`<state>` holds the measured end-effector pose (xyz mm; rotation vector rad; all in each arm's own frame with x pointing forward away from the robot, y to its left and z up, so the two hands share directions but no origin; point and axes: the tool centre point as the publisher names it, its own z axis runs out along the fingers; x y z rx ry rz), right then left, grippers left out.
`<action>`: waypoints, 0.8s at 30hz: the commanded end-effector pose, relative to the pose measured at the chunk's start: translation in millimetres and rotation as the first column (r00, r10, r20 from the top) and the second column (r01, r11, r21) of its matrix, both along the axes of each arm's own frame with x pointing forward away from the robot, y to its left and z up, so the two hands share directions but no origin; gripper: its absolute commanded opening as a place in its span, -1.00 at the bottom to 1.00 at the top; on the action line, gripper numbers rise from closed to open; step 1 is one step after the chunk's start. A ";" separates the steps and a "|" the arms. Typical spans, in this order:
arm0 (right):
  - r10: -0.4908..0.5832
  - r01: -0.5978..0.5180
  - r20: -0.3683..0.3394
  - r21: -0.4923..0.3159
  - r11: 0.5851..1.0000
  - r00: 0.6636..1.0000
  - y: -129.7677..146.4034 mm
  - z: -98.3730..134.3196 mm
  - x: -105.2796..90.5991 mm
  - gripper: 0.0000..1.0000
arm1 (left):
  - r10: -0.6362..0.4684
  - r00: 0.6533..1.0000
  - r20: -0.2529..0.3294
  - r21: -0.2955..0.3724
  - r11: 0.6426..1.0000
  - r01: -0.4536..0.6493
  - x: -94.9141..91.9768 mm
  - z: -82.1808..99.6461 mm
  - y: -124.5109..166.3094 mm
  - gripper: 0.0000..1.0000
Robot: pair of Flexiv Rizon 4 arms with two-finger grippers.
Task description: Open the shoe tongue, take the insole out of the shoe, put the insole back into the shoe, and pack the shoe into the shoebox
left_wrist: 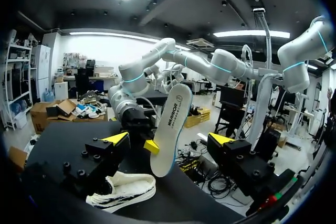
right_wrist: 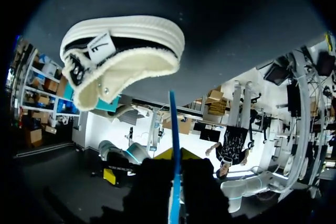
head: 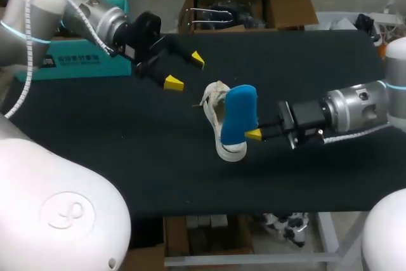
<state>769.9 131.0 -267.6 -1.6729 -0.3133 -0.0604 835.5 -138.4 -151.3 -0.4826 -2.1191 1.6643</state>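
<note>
Blue insole (head: 240, 113) upright in right hand (head: 253, 133), just above shoe (head: 229, 151)

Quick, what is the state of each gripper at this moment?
Left gripper: open, holding nothing.
Right gripper: closed on the blue insole.

The insole (head: 240, 113) is bright blue on one face, white with dark lettering on the other. The shoe (left_wrist: 123, 191) is cream with black streaks and a white ribbed sole. The table (head: 95, 131) is black. The left gripper (head: 185, 71) and right gripper (head: 252, 132) have yellow tips.
</note>
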 end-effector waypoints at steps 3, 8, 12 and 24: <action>0.014 -0.015 0.024 0.023 1.000 1.000 -0.9 -0.9 3.8 -1.00 | -0.187 0.978 0.091 -0.010 0.982 0.189 7.9 -3.0 -7.5 1.00; 0.030 -0.034 0.073 0.052 0.998 0.997 -1.4 0.9 -6.0 -1.00 | -0.402 0.895 0.195 0.050 0.915 0.400 22.8 -10.1 -4.4 1.00; 0.035 -0.039 0.078 0.051 0.998 0.996 -0.9 3.6 -17.4 -1.00 | -0.487 0.849 0.203 0.087 0.873 0.480 36.6 -15.4 1.1 1.00; 0.122 -0.124 0.101 0.018 0.992 0.987 3.6 7.4 -38.8 -1.00 | -0.566 0.807 0.168 0.115 0.824 0.555 46.2 -32.9 9.1 1.00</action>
